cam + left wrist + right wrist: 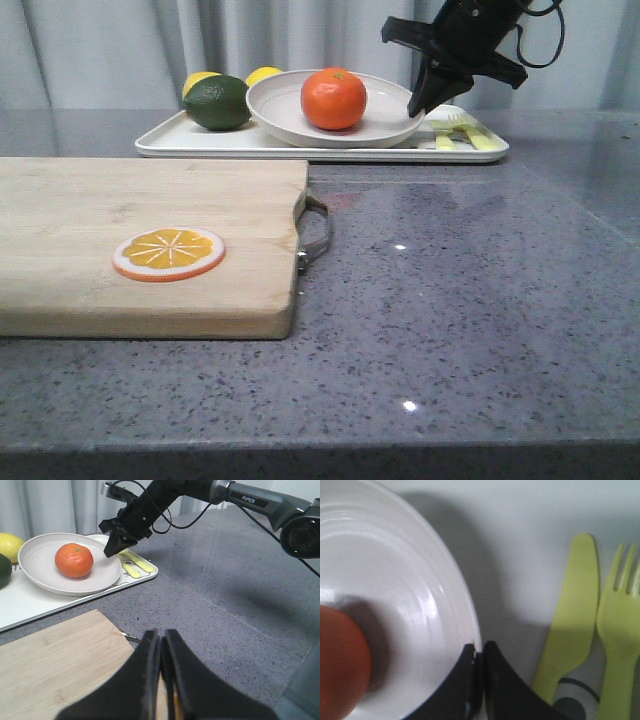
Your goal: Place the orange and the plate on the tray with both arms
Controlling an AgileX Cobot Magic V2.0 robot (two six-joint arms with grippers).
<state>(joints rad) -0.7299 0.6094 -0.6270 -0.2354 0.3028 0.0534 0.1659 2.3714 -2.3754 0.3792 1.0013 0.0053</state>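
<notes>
1. The orange, glossy with a small stem dimple, sits in the off-white plate on the white tray, upper centre of the front view.
2. The right gripper is clenched on the plate's right rim.
3. The left gripper (seen only by its own wrist camera) is closed and empty over the cutting board.
4. The right wrist view shows the tray's yellow knife-and-fork marks clearly.

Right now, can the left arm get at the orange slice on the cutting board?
Probably yes. The orange slice lies bare on the cutting board with nothing on or beside it, and the right gripper is away at the plate rim.
</notes>
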